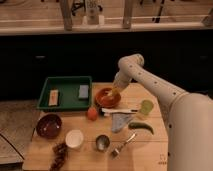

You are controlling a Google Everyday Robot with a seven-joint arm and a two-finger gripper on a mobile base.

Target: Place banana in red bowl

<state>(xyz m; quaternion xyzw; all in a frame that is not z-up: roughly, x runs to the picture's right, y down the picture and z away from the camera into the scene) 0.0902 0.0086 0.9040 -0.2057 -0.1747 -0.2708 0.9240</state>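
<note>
Wooden tabletop (85,159) fills the near half of the camera view, with a dark counter front behind it and a pale floor off its left edge.

The gripper (115,90) hangs low over the red bowl (102,101), which stands at the far middle of the table, just right of the green tray (66,106). A pale-yellow streak right under the gripper, inside the bowl's rim, reads as the banana (111,94). I cannot tell whether the gripper is clamped on it or has let go.

As I judge it, the carry is done and the task is at its last step. What is left is lifting the arm clear.

Room around the bowl is tight on the near side:
- An orange ball (92,113) sits just beside the near-left rim.
- A white utensil (119,110) lies along the near rim.
- A pale-green cup (146,106) stands to the right.
- A grey cloth (120,121) and a dark green vegetable (141,127) lie nearer.

The brown bowl (48,125), white cup (74,138), metal cup (102,142) and fork (122,145) are well apart, toward the near edge. Space straight above the bowl looks open, so a vertical retreat seems safest.
</note>
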